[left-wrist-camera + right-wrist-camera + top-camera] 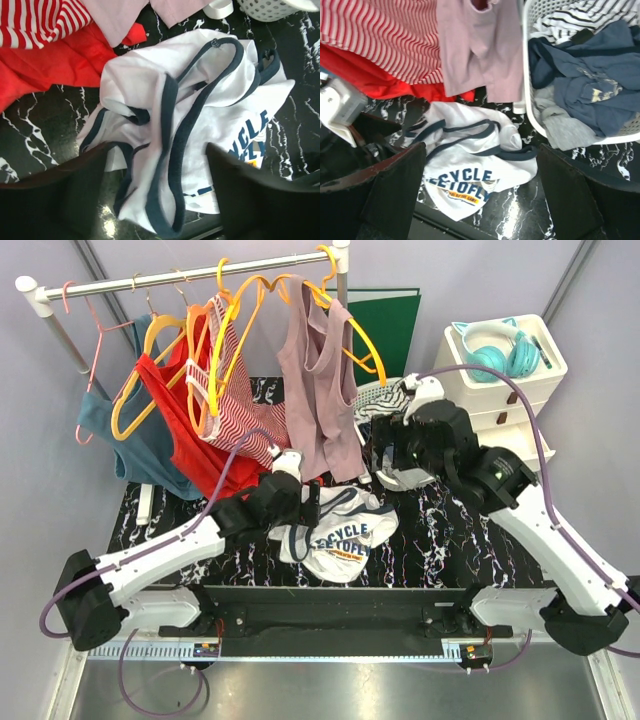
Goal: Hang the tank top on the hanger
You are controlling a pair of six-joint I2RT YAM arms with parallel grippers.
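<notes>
The tank top (pixel 340 535) lies crumpled on the black marble table, lettering up, white with navy trim. It also shows in the left wrist view (pixel 200 115) and the right wrist view (pixel 475 170). My left gripper (pixel 308 508) is open low over the top's left end, and its jaws straddle a navy-trimmed strap (pixel 165 200). My right gripper (pixel 385 465) is open and empty, held high behind the top, looking down on it (pixel 480 195). Several orange-yellow hangers (pixel 240 325) hang on the rail at the back. I cannot tell which one is bare.
The rail holds a red top (pixel 190 430), a striped top (pixel 235 390), a mauve top (pixel 320 390) and a pink wire hanger (pixel 95 350). A white basket (pixel 529 112) of clothes stands at back right. Beside it is a drawer unit with teal headphones (pixel 495 350).
</notes>
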